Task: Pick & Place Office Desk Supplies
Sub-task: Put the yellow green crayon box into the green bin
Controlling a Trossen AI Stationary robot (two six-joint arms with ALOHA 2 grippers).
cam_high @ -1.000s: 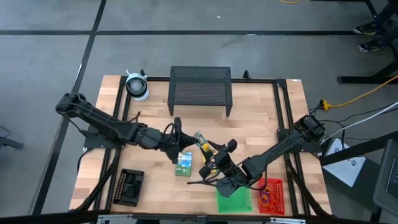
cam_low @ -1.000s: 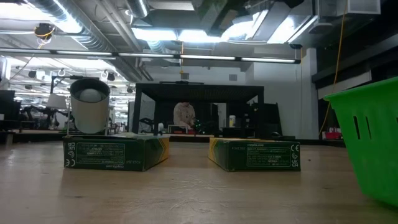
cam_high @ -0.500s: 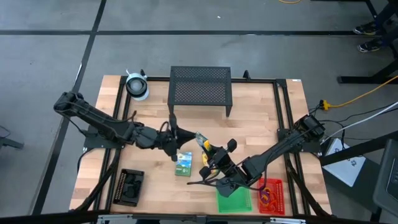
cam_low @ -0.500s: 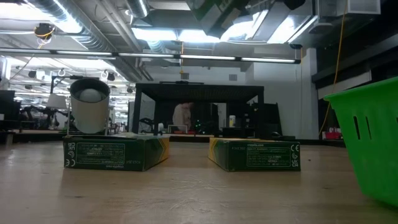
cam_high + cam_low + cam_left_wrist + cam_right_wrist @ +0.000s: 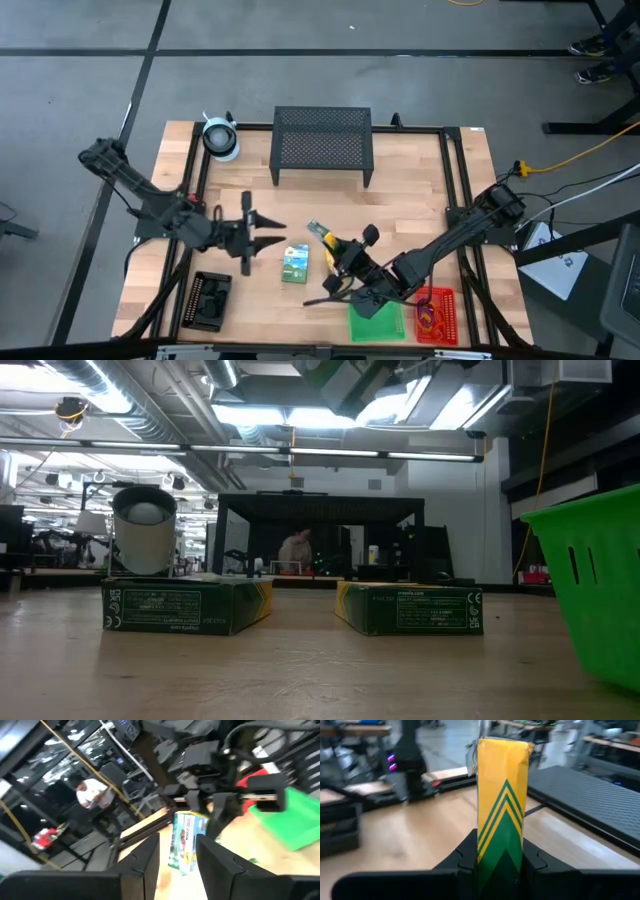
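The yellow-green crayon box is up off the table near its middle, with my right gripper shut on it. My left gripper stands open to the left of it, nothing between its fingers. Between the two, on the wood, a green-white card box lies flat. The low view shows two green card boxes resting flat on the tabletop. My right gripper pinches one end of the crayon box between its two fingers, one on each opposite side. The fingers come nearly level from the table's near right and lie along the box. The box sticks out past the fingertips toward the far left, clear of the table.
A green tray and a red tray with loops stand at the near right edge, a black tray at the near left. The black mesh stand and the whitish roll are at the back.
My left gripper has let go of the crayon box, opened and drawn back toward the table's left edge, rolling as it went. The box stays lifted in my right gripper, which has kept its place.
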